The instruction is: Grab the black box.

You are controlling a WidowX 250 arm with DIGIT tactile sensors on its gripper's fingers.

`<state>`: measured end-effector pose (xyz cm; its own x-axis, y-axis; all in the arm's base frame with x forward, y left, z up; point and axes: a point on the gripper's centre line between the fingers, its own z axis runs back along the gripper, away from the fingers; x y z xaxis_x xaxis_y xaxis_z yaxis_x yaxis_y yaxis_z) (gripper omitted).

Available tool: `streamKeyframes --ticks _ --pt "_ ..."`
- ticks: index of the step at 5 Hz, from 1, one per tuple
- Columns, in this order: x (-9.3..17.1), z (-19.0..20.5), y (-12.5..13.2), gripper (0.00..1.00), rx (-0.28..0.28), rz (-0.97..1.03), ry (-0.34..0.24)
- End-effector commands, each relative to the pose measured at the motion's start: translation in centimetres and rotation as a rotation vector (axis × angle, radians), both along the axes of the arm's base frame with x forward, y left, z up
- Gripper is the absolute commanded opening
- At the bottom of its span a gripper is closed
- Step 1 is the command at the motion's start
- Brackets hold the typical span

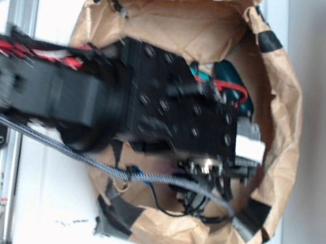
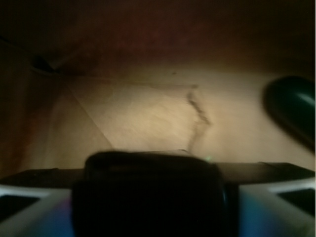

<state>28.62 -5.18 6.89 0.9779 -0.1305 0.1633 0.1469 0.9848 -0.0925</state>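
Filling most of the exterior view, the black robot arm (image 1: 63,92) reaches from the left into a nest of crumpled brown paper (image 1: 284,134) patched with black tape (image 1: 253,218). Its blocky wrist covers the middle of the nest, and the gripper (image 1: 242,149) at its right end is mostly hidden, so its opening cannot be told from this view. A braided cable (image 1: 84,153) hangs below the arm. Something teal and red (image 1: 230,83) shows just past the wrist on the far side; it is too hidden to name. The black box is not visible here.

Closest in the wrist view sits the black box (image 2: 148,192), dark, with rounded corners and a faint sheen along its top edge. It lies low in the middle, between the two pale fingers (image 2: 29,197) at the bottom corners. The jaws look closed against its sides, holding it. Beyond it lies a creased brown paper floor (image 2: 148,113), lit in the middle. A dark green rounded case (image 2: 294,106) rests at the far right, well apart from the box.
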Motion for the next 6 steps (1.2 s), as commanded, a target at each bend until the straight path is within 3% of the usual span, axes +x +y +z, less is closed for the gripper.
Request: streamKeyframes --ticks 1,2,3,4,6 --pt "-2.7 8.5 5.1 0.00 0.025 0.196 -0.103" --pt "-3.5 10.2 5.0 0.00 0.000 0.178 -0.144" --pt "-4.0 11.6 4.4 0.00 0.048 0.182 -0.117" --pt "-4.4 12.9 4.7 0.00 0.065 0.206 -0.135" --pt "-4.0 13.9 4.6 0.00 0.060 0.190 -0.116"
